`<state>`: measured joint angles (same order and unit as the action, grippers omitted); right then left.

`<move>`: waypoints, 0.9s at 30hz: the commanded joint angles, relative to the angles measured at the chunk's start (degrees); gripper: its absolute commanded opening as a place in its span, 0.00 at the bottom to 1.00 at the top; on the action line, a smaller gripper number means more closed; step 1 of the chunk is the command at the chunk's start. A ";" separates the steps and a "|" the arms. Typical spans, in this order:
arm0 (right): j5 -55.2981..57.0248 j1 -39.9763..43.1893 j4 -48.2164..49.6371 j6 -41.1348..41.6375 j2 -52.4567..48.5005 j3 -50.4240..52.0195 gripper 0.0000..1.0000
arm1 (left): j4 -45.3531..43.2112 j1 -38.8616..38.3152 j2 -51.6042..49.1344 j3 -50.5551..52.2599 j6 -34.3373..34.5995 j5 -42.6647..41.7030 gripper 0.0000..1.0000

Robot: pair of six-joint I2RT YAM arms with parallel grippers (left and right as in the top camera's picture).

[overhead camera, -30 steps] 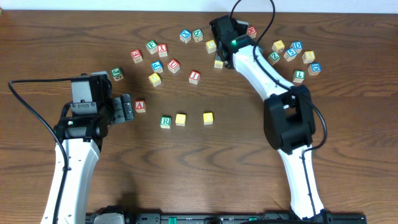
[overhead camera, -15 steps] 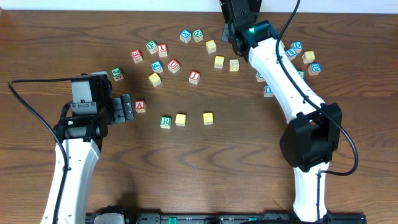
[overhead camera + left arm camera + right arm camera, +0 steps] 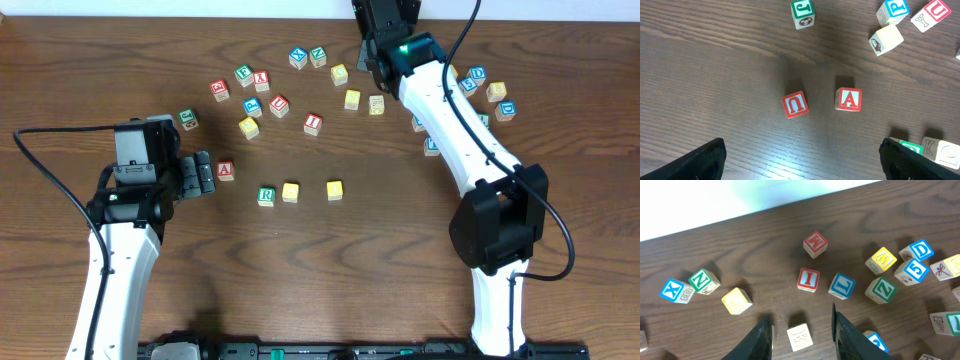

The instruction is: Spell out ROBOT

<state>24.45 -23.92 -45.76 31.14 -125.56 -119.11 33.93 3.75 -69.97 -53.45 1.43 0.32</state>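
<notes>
The row on the table holds a green R cube [image 3: 266,195], a plain yellow cube [image 3: 290,191] and, after a gap, a second yellow cube [image 3: 334,189]. My left gripper [image 3: 207,175] rests open left of the row, beside the red A cube [image 3: 225,170]. In the left wrist view nothing lies between the fingers [image 3: 700,160], and the R cube [image 3: 912,147] peeks out behind the right one. My right gripper [image 3: 801,322] hovers open at the back. A pale picture cube [image 3: 800,336] lies on the table below its jaws, untouched.
Loose cubes are scattered along the back: blue X [image 3: 298,57], green N [image 3: 318,56], red I [image 3: 313,122], red U [image 3: 279,104], and a cluster at the right [image 3: 477,74]. The table's back edge runs just behind the right gripper.
The right arm has risen and swung right toward the back edge, uncovering a pale cube beside the yellow one. Its jaws have widened a little. The left arm has not moved.
</notes>
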 commanded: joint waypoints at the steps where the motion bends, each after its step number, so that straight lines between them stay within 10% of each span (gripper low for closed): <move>1: 1.03 -0.02 -0.83 -0.44 -1.22 0.26 0.34 | -0.15 0.26 -0.02 -1.64 -0.33 0.09 0.96; 10: -1.68 -0.02 -9.27 -0.57 -1.22 0.31 0.06 | -0.15 0.26 -0.02 -1.64 -0.31 0.09 0.96; 27: -2.38 -0.17 -9.84 -0.55 -1.22 4.35 0.01 | -0.13 0.26 -0.02 -1.64 -0.31 0.09 0.96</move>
<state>22.02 -23.92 -55.94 30.74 -126.17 -118.08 33.91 3.75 -69.97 -53.45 1.43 0.32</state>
